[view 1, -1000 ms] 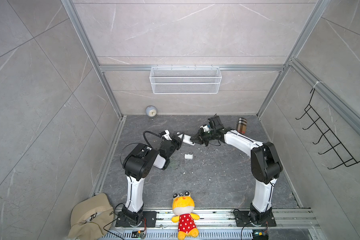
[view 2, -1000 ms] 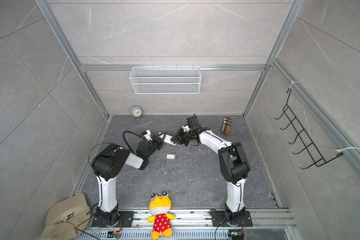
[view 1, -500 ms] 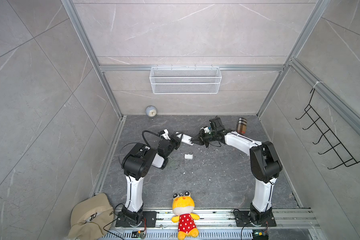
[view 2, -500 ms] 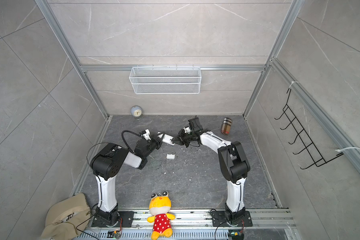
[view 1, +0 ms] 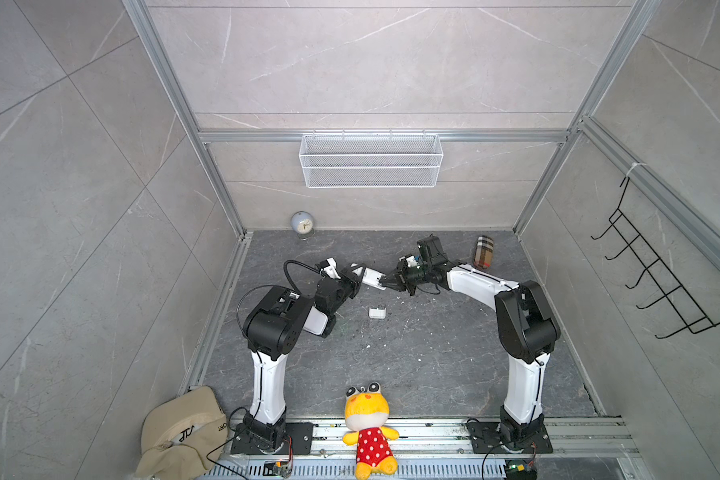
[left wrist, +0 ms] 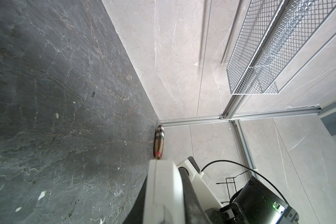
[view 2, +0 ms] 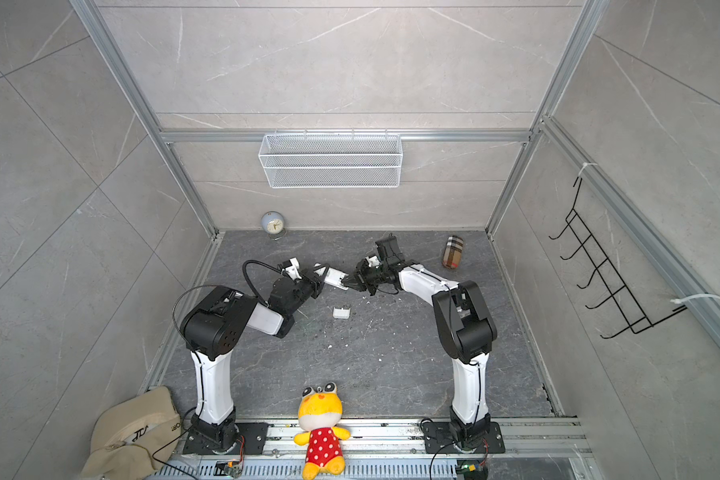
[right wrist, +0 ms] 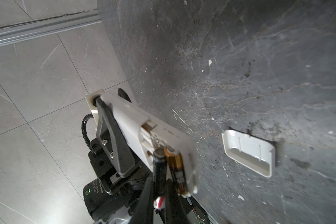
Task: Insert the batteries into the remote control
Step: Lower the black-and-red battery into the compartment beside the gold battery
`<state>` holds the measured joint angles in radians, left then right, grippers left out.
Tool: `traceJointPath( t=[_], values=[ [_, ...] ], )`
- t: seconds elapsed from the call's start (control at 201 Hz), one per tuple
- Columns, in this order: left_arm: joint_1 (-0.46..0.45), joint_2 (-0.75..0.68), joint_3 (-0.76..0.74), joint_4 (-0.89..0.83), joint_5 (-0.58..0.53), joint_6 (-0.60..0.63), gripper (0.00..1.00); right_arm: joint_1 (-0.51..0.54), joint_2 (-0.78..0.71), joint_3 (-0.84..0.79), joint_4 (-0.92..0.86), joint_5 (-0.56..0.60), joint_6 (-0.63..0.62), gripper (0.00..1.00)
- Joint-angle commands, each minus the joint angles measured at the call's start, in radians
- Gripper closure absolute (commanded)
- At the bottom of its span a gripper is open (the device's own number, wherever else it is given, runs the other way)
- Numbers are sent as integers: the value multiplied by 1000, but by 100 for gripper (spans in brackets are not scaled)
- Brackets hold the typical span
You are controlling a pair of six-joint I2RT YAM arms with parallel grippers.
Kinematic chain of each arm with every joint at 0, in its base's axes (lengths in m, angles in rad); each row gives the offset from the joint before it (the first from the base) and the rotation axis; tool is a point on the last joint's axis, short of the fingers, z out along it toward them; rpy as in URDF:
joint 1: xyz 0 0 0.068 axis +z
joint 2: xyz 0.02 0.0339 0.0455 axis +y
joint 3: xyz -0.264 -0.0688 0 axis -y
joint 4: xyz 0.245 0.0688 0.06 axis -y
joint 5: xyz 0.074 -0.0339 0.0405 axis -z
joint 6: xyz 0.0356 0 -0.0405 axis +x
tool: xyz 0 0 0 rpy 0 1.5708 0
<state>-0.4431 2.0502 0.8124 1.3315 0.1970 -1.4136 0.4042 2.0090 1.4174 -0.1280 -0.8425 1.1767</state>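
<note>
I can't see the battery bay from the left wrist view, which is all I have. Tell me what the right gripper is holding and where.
Observer: The right gripper is shut on a dark battery, whose metal end is at the open bay of the remote control.
Operator: Report what is in the bay.
Observer: A gold battery lies in it, right beside the held one.
Operator: Find the cover.
Observer: The white cover lies on the floor, inner side up, apart from the remote control.
</note>
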Motion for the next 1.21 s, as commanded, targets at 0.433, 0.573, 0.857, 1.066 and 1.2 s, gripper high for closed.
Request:
traceJointPath(
  t=[0.433,0.573,0.857,1.066,1.2],
  values=[
    [1,-38,33,83,33,-18,97,-5,41,5,39,-15,31,85],
    [2,-39,28,84,27,-25,97,-5,32,2,41,-15,32,74],
    [18,-41,12,83,16,-56,97,-5,9,-5,22,-11,20,67],
    [40,-46,2,84,16,-98,97,-7,-19,13,-70,11,-48,65],
    [43,-50,1,84,14,-106,97,-8,-27,22,-113,29,-82,65]
  ],
)
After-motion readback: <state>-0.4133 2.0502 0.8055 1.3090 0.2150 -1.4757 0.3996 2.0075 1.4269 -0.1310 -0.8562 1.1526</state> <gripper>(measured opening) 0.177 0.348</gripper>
